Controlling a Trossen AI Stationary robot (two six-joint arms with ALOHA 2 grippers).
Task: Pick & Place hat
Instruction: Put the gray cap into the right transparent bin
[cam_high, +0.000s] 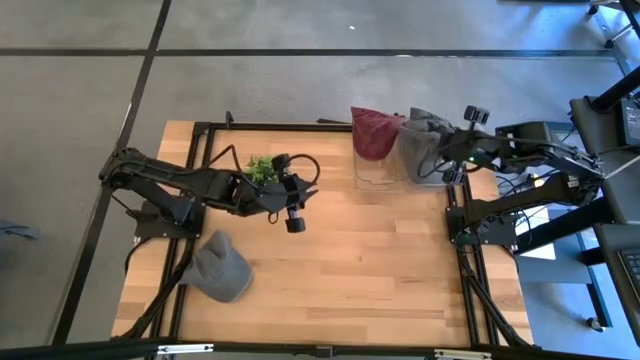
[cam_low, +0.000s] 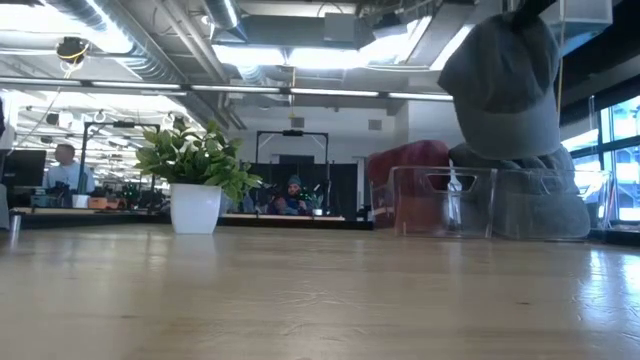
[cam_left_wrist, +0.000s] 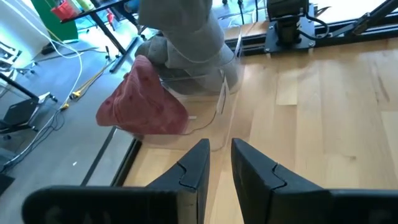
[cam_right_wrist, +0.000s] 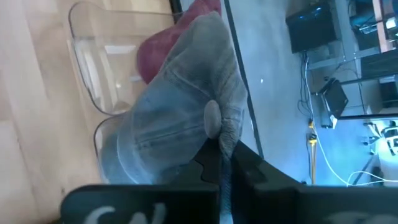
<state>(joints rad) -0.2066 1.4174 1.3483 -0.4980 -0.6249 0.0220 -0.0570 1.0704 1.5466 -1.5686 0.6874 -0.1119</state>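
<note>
Where the clear plastic bin (cam_high: 385, 165) stands at the far edge of the table (cam_high: 380, 260), a red hat (cam_high: 373, 132) slumps over its left end and a grey hat lies heaped at its right end, part inside and part over the wall. Above that heap I hold another grey hat (cam_low: 507, 85) in my right gripper (cam_right_wrist: 225, 163), fingers pinched tight on a fold of its crown near the top button; in the low view it hangs clear above the bin's rim. My left gripper (cam_left_wrist: 219, 163) hovers over the table's middle, just beside the potted plant (cam_low: 195, 175), fingers a narrow slit apart and holding nothing. A third grey hat (cam_high: 220, 266) lies flat near the table's front left corner, well apart from the bin. The wood between that hat and the bin is bare, and the bin sits close against the back frame rail.
</note>
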